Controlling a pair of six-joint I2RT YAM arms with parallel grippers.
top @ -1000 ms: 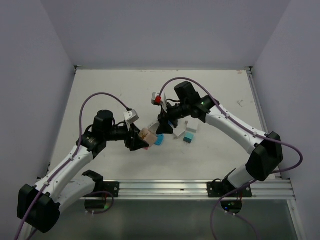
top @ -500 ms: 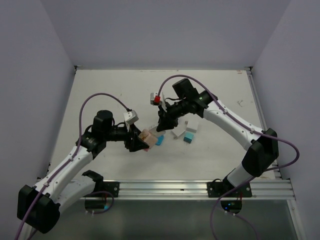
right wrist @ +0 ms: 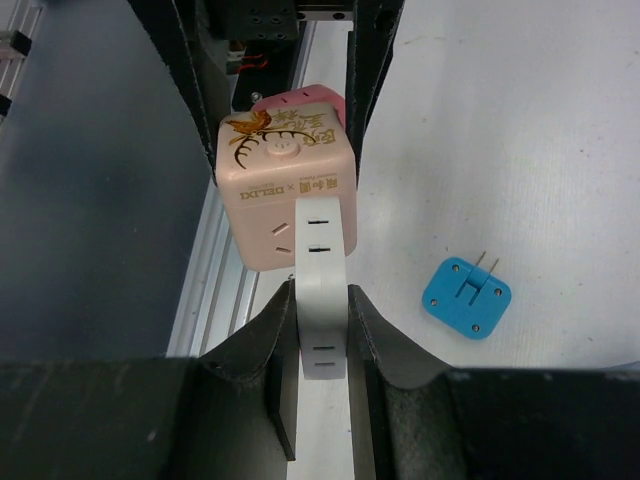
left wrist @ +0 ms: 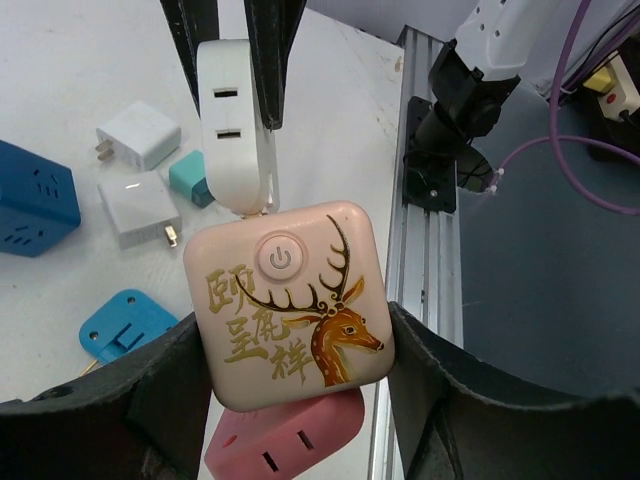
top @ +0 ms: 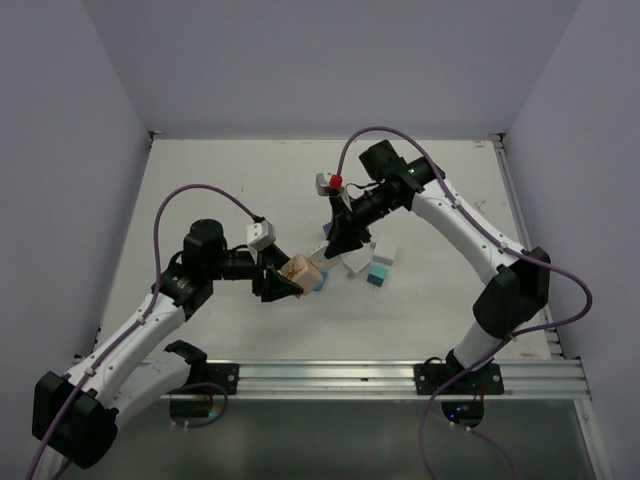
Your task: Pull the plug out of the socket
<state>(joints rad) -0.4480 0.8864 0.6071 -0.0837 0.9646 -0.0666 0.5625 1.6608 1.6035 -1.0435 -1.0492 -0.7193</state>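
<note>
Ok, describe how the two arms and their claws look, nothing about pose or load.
Both the left arm and right arm have white shells with black joints, and a purple cable loops along each. The left claw and right claw are black, with two fingers. Each wrist carries a small grey box; the right one has a red part.

The socket (right wrist: pixel 285 190) hides the plug's (right wrist: pixel 321 290) inserted end.

One pink deer-printed cube socket (left wrist: pixel 290 300), one long white plug (left wrist: pixel 232 130), two square white adapters (left wrist: pixel 140 133) (left wrist: pixel 138 207), one teal plug (left wrist: pixel 188 178), one light-blue plug (left wrist: pixel 120 325), one navy cube (left wrist: pixel 35 200).
</note>
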